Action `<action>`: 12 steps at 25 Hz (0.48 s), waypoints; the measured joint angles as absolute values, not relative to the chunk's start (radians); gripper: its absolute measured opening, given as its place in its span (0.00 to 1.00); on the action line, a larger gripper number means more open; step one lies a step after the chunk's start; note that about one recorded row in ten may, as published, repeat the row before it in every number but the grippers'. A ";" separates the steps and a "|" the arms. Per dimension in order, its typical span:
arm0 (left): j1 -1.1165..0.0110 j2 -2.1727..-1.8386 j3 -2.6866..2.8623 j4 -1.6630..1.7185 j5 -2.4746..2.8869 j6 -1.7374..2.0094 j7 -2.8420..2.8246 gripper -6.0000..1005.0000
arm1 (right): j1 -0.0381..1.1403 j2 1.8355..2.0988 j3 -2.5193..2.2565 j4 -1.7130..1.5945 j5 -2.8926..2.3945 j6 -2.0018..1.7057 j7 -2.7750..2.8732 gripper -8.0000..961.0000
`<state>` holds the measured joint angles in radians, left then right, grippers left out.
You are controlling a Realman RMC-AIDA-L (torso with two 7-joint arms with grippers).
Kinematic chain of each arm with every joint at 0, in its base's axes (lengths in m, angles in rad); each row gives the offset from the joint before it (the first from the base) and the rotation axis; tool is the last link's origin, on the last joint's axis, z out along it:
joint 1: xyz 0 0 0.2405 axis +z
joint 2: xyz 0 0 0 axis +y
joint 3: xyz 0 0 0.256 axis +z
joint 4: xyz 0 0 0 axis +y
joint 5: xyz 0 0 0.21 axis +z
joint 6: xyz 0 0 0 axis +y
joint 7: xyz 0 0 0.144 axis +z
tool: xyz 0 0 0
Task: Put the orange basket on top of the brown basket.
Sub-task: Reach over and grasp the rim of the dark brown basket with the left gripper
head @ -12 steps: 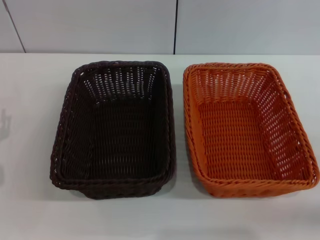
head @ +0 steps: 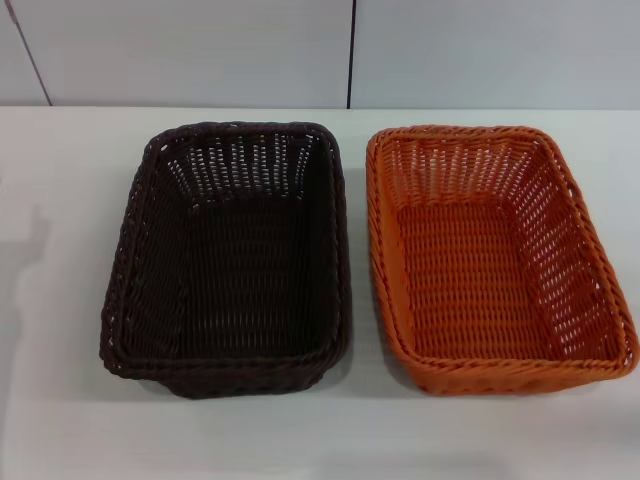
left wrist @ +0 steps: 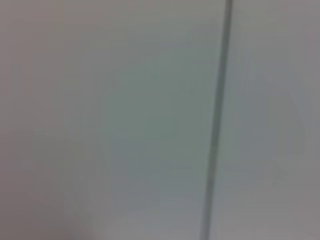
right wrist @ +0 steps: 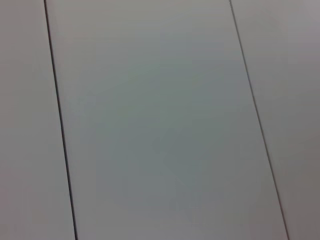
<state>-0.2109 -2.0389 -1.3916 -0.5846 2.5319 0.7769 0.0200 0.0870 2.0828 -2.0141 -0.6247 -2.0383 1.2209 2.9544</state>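
I am seeing the orange basket (head: 498,258) sitting beside the brown basket (head: 232,257) near the bench's (head: 60,300) far edge — no claw is showing, so I cannot tell their state.

White counter (head: 60,420) up front, plain and matte, running the whole width of the head view. Behind it there's a pale grey panelled wall (head: 200,50) with a dark vertical seam (head: 351,50) near the middle and another slanted one at the far left. Both wrist views just show more of that grey panelling with thin dark seams. Lighting's soft, with a faint shadow (head: 30,250) on the counter's left side.
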 joint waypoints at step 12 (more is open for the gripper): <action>-0.137 -2.019 -1.568 -1.484 2.777 -0.477 0.127 0.80 | 0.103 2.080 -2.013 -0.620 -2.028 1.182 2.954 0.64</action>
